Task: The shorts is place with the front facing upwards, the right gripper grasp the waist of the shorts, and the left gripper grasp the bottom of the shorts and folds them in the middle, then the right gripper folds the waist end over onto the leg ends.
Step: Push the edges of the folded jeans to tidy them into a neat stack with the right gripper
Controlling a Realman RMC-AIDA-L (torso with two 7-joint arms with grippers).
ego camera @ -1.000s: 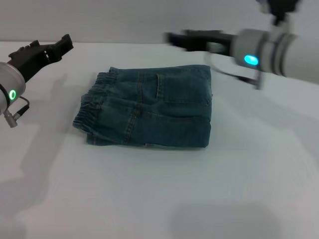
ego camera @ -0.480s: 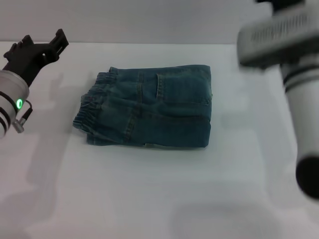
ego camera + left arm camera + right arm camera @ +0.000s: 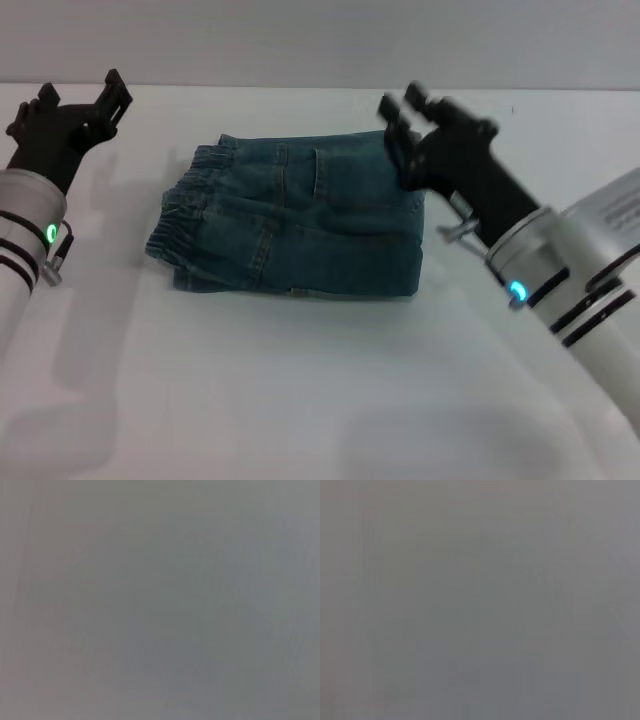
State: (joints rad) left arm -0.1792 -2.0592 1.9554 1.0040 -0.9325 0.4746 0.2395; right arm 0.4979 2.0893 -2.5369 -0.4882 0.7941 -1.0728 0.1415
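Folded blue denim shorts (image 3: pixel 295 215) on a white table (image 3: pixel 300 380), a robot gripper on either side.

The table fills the head view and meets a plain grey wall at the back; both wrist views show only flat grey. The shorts lie folded into a compact rectangle near the table's middle, with the waist (image 3: pixel 180 215), a gathered elastic band, at the end nearer the left arm. The left gripper (image 3: pixel 82 100) hovers apart from the shorts, beyond the waist end toward the wall, its black fingers spread and holding nothing. The right gripper (image 3: pixel 400 122) hangs over the opposite end of the shorts, fingers parted and empty.
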